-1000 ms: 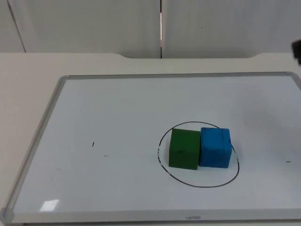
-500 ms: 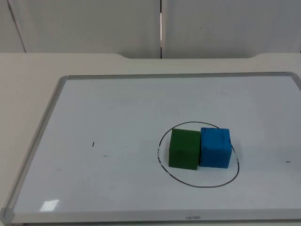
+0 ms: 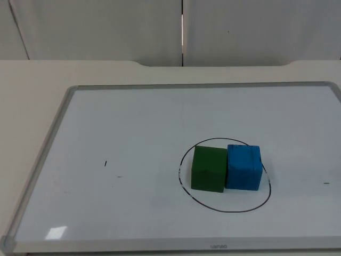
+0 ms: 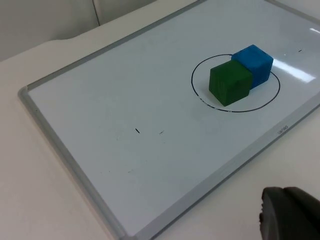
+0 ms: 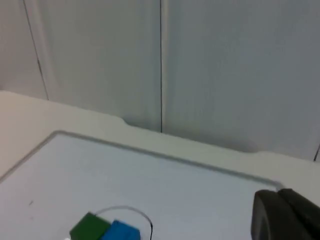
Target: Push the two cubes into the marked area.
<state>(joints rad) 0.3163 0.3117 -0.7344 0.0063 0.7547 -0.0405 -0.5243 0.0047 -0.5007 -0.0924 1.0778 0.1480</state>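
Observation:
A green cube (image 3: 208, 169) and a blue cube (image 3: 244, 167) stand side by side and touching, inside the black hand-drawn circle (image 3: 229, 210) on the whiteboard. The green one is on the left, and the blue one hides a stretch of the line at the right. In the left wrist view the green cube (image 4: 230, 82) and blue cube (image 4: 253, 62) lie far off across the board. My left gripper (image 4: 290, 217) hangs off the board's edge, over the table. My right gripper (image 5: 285, 212) is held high and drawn back, with the green cube (image 5: 90, 229) and blue cube (image 5: 121, 232) small below.
The whiteboard's grey frame (image 3: 51, 133) rims the work area on the cream table. A small pen mark (image 3: 105, 164) sits on the board's left half and another (image 3: 326, 183) near its right edge. The grey partition wall (image 3: 106, 26) closes the back.
A black part of the right arm at the top view's right edge one second ago has left the view. The cubes have not moved.

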